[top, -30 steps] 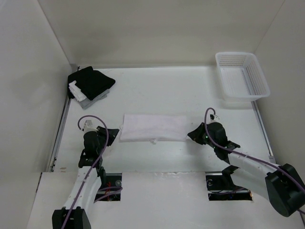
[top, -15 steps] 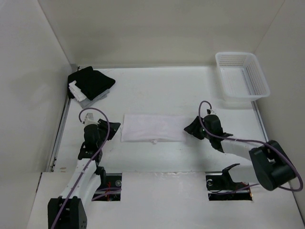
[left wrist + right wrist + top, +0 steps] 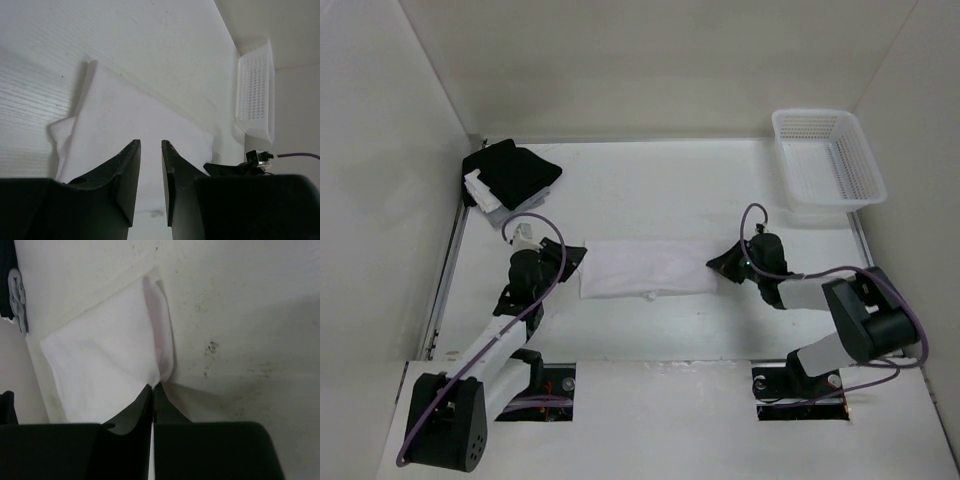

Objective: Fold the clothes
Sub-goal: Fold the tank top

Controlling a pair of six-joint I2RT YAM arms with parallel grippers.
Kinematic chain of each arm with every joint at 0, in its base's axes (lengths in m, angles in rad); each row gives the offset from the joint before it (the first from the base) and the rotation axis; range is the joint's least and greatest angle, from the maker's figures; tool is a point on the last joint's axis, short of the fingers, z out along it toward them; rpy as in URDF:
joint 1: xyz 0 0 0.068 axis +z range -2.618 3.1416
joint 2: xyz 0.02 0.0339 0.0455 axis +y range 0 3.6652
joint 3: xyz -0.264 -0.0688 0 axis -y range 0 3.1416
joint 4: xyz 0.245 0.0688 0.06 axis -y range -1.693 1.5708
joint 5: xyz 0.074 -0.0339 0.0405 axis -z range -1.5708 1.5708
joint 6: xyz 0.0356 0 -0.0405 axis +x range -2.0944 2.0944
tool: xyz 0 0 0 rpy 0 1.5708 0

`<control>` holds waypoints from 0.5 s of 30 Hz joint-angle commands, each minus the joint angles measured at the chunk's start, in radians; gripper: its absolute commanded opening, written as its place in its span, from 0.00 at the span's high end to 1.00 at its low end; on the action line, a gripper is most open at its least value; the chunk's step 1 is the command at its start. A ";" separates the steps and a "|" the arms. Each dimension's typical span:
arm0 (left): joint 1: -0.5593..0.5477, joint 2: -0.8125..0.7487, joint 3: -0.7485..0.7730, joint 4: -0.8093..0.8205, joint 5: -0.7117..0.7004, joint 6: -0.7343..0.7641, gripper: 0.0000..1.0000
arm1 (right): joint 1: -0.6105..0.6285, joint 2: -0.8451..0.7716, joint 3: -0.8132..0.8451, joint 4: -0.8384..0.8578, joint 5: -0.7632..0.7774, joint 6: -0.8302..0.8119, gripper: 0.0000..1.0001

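Two grippers, one garment, said Lena. Where were the clothes (image 3: pixel 645 268)?

Flat on the table (image 3: pixel 650 190), answered Tomas, a long white strip stretched between the pair. The right gripper (image 3: pixel 152 386) had its fingers pressed together on the near end of the cloth, with a pinch of the edge puckered up right at its tips. The left gripper (image 3: pixel 151 145) stood with its jaws a little apart. The other end of the strip lay just ahead of and below them, and I saw nothing caught between them.

Which step was that, then?

My reading: taking hold of the ends for a further fold. One end was taken, the other was not.

And next?

I judged the left one needed to drop onto its end and close on every layer. Then one end would be lifted and laid evenly over the other, or such thin cloth would skew. The black bundle (image 3: pixel 510 172) beyond the left gripper and the basket (image 3: pixel 825 160) well beyond the right one played no part.
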State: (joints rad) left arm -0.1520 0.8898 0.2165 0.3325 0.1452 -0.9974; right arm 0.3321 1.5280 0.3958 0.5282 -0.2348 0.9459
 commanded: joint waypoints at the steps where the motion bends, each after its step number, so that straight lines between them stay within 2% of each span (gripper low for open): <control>1: -0.034 0.034 0.050 0.114 -0.010 0.013 0.78 | -0.028 -0.147 -0.025 0.025 0.046 0.021 0.98; 5: -0.099 0.083 0.057 0.155 -0.035 0.006 0.78 | -0.017 -0.366 0.001 -0.227 0.178 -0.074 0.99; 8: -0.137 0.126 0.063 0.186 -0.047 0.002 0.78 | 0.049 -0.449 0.081 -0.387 0.274 -0.143 0.98; 12: -0.152 0.133 0.061 0.203 -0.038 -0.014 0.78 | 0.168 -0.450 0.228 -0.526 0.363 -0.220 0.98; 15: -0.152 0.100 0.052 0.197 -0.032 -0.017 0.78 | 0.293 -0.362 0.363 -0.625 0.451 -0.274 0.98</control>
State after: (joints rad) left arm -0.3000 1.0252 0.2367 0.4553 0.1158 -1.0054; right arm 0.5442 1.1164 0.6472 0.0319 0.0952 0.7597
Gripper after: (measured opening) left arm 0.218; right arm 0.024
